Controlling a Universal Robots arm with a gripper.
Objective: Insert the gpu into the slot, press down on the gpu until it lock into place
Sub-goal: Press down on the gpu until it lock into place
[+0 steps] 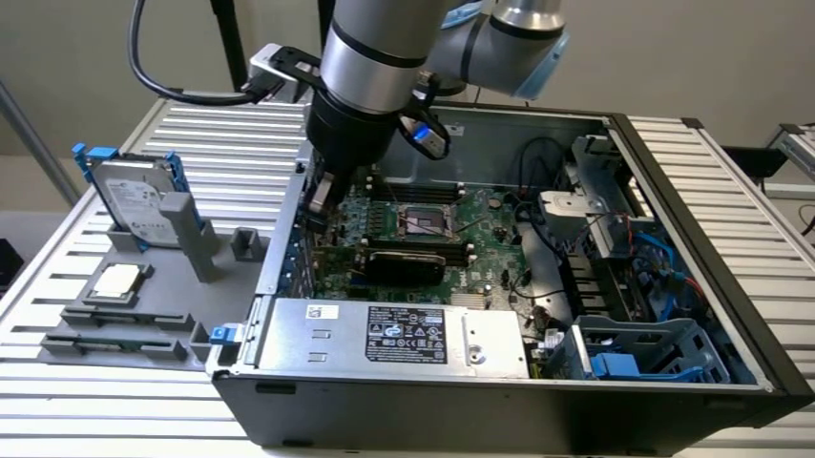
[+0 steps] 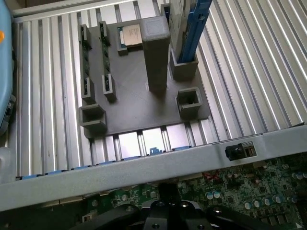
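On the slatted table at the exterior view's left, a grey holder tray (image 1: 128, 315) carries a hard drive (image 1: 132, 202) and a processor chip (image 1: 117, 281). To its right, inside the open computer case (image 1: 510, 396), the arm reaches down to the green motherboard (image 1: 491, 234), its gripper (image 1: 321, 196) clenched with nothing visibly held. The gpu (image 1: 405, 260) stands upright on that board, right of the gripper, above the silver power supply (image 1: 395, 336).
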